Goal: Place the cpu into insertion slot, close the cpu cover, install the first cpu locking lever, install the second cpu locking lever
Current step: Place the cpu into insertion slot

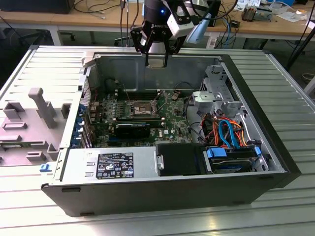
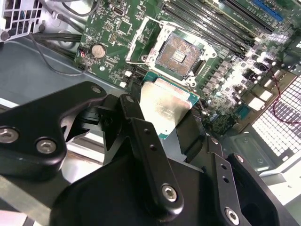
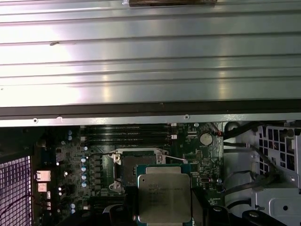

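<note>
The gripper (image 1: 157, 60) has its black fingers (image 2: 134, 117) drawn in on two opposite edges of the cpu (image 2: 164, 110). It holds the chip flat with the grey metal top showing in both wrist views. In the exterior view the chip hangs in the air at the far wall of the computer case (image 1: 147, 196), well above the motherboard (image 1: 172, 118) and touching nothing but the fingers. Beyond the chip, towards the middle of the board, lies the insertion slot (image 2: 181, 52). Its dark field of contacts is bare inside the silvery rim, so by my reading the first step is under way but not done: the chip is carried and not yet seated. I cannot tell the cpu cover apart from that rim, but nothing lies over the contacts, so closing it is left to do. A thin wire lever (image 2: 138, 40) stands out at an angle beside the slot rather than tucked along it, which suggests both locking levers remain to be locked; the second one I cannot make out. Farther along the board run the long black memory slots (image 2: 221, 23). The case rests on a ribbed metal table (image 1: 285, 98), with a grey fixture (image 1: 34, 118) near that table's edge at the exterior view's left.
</note>
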